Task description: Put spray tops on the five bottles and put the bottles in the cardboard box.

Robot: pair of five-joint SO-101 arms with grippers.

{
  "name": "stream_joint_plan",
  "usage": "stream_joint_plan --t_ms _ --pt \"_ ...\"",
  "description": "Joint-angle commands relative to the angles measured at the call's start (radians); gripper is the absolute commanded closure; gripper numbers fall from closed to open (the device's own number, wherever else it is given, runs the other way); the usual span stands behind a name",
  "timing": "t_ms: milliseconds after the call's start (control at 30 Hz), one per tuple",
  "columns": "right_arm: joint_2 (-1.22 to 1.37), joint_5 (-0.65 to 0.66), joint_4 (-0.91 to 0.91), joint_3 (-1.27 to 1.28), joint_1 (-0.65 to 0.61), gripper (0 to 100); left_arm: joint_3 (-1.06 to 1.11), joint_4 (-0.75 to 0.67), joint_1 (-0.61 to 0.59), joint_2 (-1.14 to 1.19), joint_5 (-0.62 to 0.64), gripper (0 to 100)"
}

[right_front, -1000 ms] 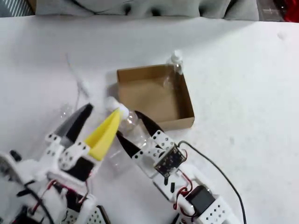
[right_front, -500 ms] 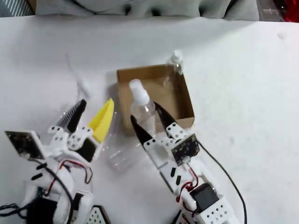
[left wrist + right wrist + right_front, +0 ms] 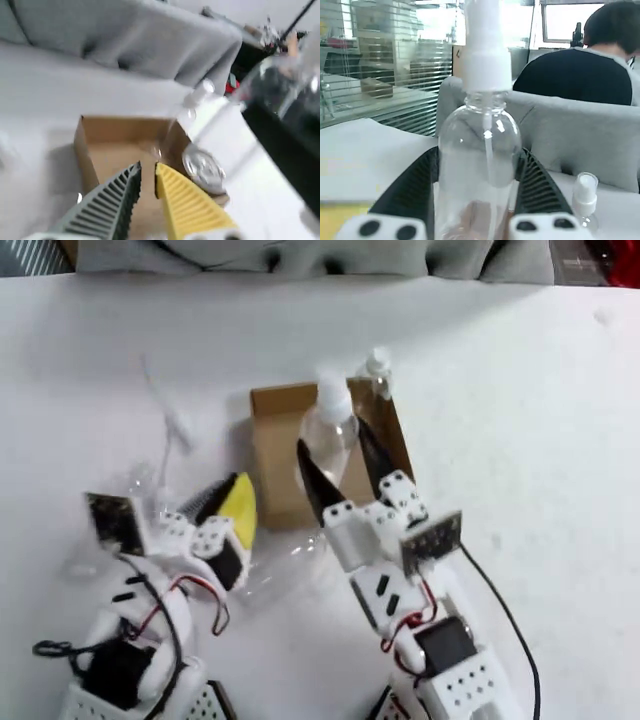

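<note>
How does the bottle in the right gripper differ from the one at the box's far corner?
Held bottle is clamped between the right gripper's fingers; corner bottle stands free of both arms. Held bottle hangs over the cardboard box's middle; corner bottle sits at its far corner, inside or just outside unclear. Both: clear, white spray tops.

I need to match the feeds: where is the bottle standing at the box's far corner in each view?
High view: the standing bottle is at the cardboard box's far corner, toward the grey sofa.
Left wrist view: the standing bottle is past the box's far corner, before the sofa.
Right wrist view: the standing bottle is beside the held bottle, before the sofa.
Shared landmark: the sofa.
</note>
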Motion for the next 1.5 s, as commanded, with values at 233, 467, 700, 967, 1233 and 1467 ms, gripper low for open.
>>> stream_joint_plan --t_ms 233,467,700,967,1233,1467 --pt "0.438 -0.114 -0.108 -0.327 -0.010 98.4 0.097 -0.034 0.285 -0.013 -0.242 98" --pt "0.572 -0.143 -0.096 -0.404 -0.107 98.4 0.212 -0.216 0.297 -0.054 -0.259 98" --pt "0.493 -0.143 0.105 -0.420 -0.143 98.4 0.331 -0.390 0.295 -0.051 -0.259 98" --pt "0.289 -0.137 0.377 -0.420 -0.143 98.4 0.331 -0.393 0.231 -0.051 -0.255 98" --pt "0.137 -0.080 0.547 -0.420 -0.137 98.4 0.331 -0.385 0.213 -0.051 -0.252 98" --pt "0.120 -0.064 0.547 -0.430 -0.116 98.4 0.331 -0.362 0.202 -0.051 -0.253 98"
